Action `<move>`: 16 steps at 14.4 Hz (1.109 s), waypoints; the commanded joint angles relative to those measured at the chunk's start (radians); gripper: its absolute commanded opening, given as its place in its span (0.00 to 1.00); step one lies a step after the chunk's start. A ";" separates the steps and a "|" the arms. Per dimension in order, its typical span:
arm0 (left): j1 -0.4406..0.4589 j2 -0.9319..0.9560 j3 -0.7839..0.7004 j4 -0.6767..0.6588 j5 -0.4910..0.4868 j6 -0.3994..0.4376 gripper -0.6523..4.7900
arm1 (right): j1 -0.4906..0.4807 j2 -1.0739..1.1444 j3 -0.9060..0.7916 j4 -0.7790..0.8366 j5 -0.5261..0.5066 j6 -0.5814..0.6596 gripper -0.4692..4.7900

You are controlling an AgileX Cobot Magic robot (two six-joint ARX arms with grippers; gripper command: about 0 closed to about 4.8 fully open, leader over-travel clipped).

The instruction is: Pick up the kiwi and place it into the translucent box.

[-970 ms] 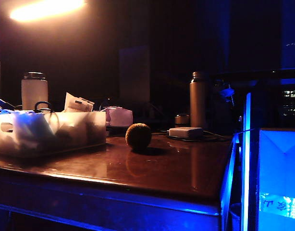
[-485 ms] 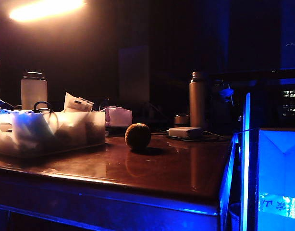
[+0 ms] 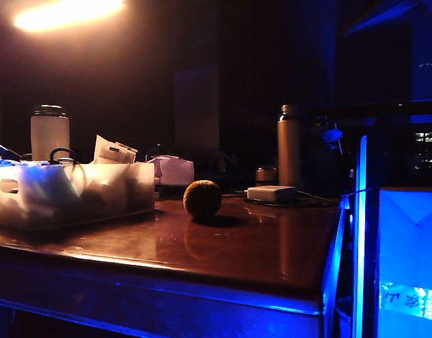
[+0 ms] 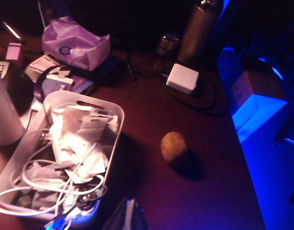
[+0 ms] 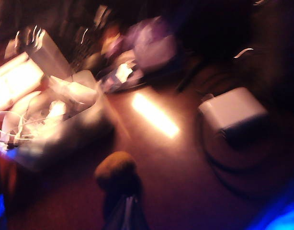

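Setting: dark room, one warm lamp high at far left, blue glow at right; glossy brown table [image 3: 258, 246].
Far left: white wide-mouth bottle [image 3: 50, 132] behind the translucent box [image 3: 75, 193].
Translucent box: long frosted bin with a handle cut-out, at the table's left; already crammed with white cables and paper packets, so free room on top only.
Behind box: purple-tinted bag [image 4: 76, 43] and loose clutter.
Kiwi: kiwi [image 3: 202, 199] rests on bare table just right of the box's end, apart from it, nothing on it.
Handling (judged): light, rounded, likely to roll; fuzzy skin should give friction; flesh soft, so a modest squeeze across the short middle from above.
Right of kiwi: small white flat box [image 3: 271, 193] on a dark cord, tall metal flask [image 3: 290, 144] behind.
Far right: blue-lit box [image 3: 409, 253] off the table edge.
Left gripper: left gripper [image 4: 129, 214] shows only a dark tip in its wrist view, above the box's near end; fingers shut; touches nothing.
Right gripper: right gripper [image 5: 125, 213] blurred, fingers pressed together, empty, above the table near the kiwi.
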 commanded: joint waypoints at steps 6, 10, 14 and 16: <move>-0.002 -0.002 0.003 0.002 0.007 -0.003 0.11 | 0.314 0.542 0.246 0.217 0.152 0.391 0.09; -0.002 -0.002 0.003 0.001 0.044 -0.003 0.11 | 0.388 0.647 0.253 0.226 0.266 0.433 1.00; -0.002 -0.002 0.003 0.001 0.077 -0.003 0.11 | 0.413 0.721 0.275 0.262 0.335 0.462 1.00; -0.002 -0.002 0.003 0.001 0.077 -0.003 0.11 | 0.433 0.757 0.310 0.255 0.382 0.450 1.00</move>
